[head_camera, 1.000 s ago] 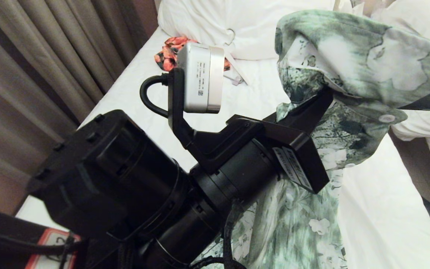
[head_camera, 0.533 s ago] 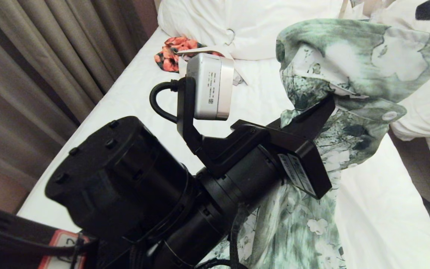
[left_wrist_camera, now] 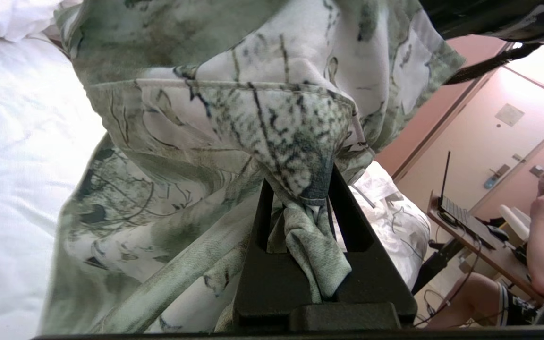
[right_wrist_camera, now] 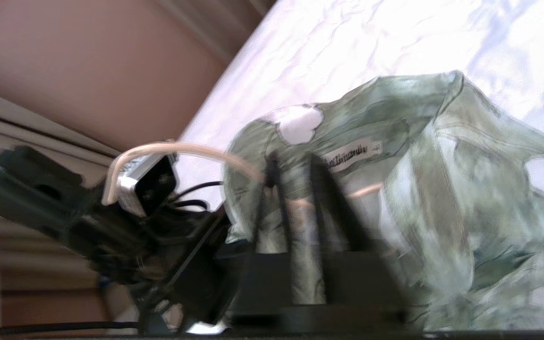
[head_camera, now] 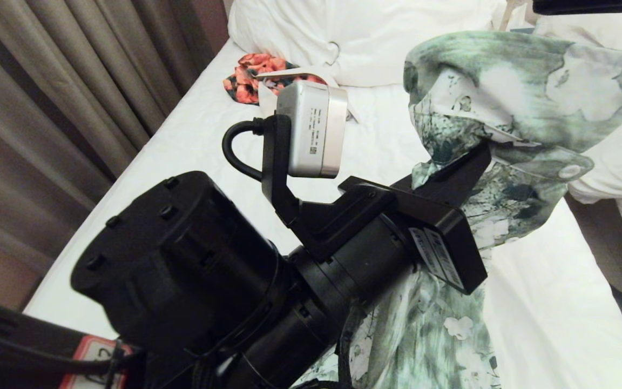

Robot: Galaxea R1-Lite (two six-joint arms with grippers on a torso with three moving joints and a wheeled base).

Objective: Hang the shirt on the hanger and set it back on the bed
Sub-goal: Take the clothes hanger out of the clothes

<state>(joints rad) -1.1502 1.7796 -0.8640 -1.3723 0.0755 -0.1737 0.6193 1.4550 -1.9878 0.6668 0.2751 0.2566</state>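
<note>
The green-and-white flowered shirt [head_camera: 511,92] hangs lifted over the white bed [head_camera: 192,135]. My left gripper [head_camera: 473,159] is shut on a bunched fold of it below the collar, its fingertips buried in the cloth [left_wrist_camera: 300,226]. In the right wrist view the cream wire hanger [right_wrist_camera: 173,148] curves out of the shirt's collar [right_wrist_camera: 347,156] beside the label. My right gripper [right_wrist_camera: 295,165] is above the collar with its jaws narrow around the hanger's neck and some cloth. Only a dark strip of the right arm [head_camera: 592,5] shows at the top edge of the head view.
An orange-and-black garment [head_camera: 249,70] and a thicker white hanger [head_camera: 335,54] lie near the duvet [head_camera: 354,32] at the bed's head. Curtains [head_camera: 46,108] run along the left. A seated person [left_wrist_camera: 536,245] and a laptop desk [left_wrist_camera: 465,222] are beyond the neighbouring bed.
The right arm left the shirt's right side and now shows at the top edge. My left arm and the held shirt shifted slightly right and lower.
</note>
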